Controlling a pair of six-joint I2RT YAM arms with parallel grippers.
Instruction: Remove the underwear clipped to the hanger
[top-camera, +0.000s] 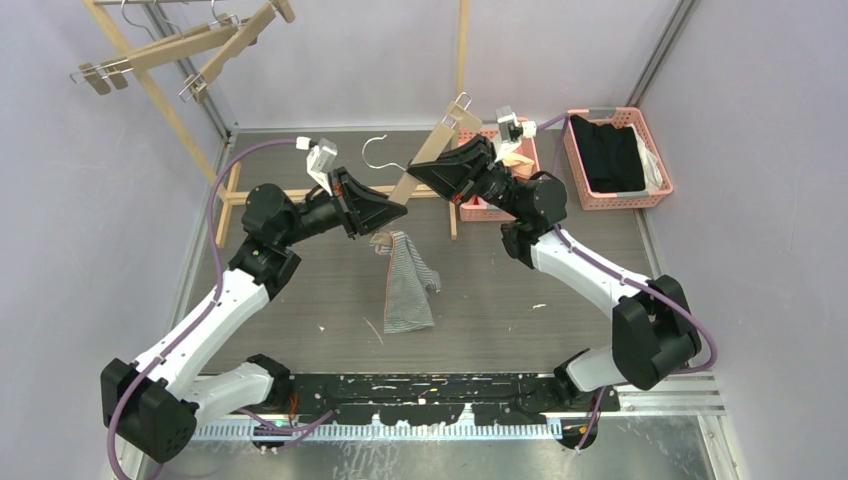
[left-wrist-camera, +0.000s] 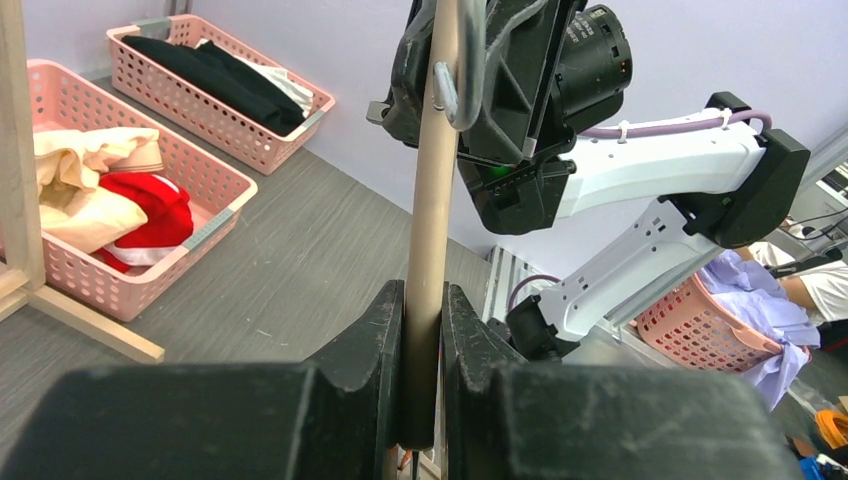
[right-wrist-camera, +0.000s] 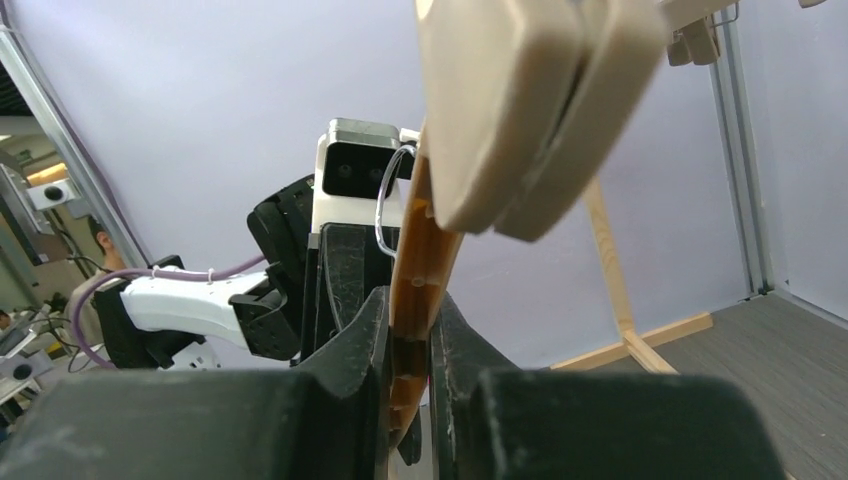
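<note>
**Hanger gripped by both arms, briefs hanging from it**

Left end effector (left-wrist-camera: 424, 330) is clamped on the lower end of the wooden hanger (top-camera: 441, 133). Pinstriped boxer briefs (top-camera: 405, 285) hang from that end over the surface (top-camera: 520, 290). Right end effector (right-wrist-camera: 408, 330) is clamped on the hanger's upper bar. The red piece (left-wrist-camera: 150, 215) and beige piece (left-wrist-camera: 85, 180) lie in a pink basket (left-wrist-camera: 200, 165)

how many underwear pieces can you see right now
3. The striped boxer briefs hang below the hanger; the red piece and the beige piece lie in a pink basket. More may be buried there.
</note>
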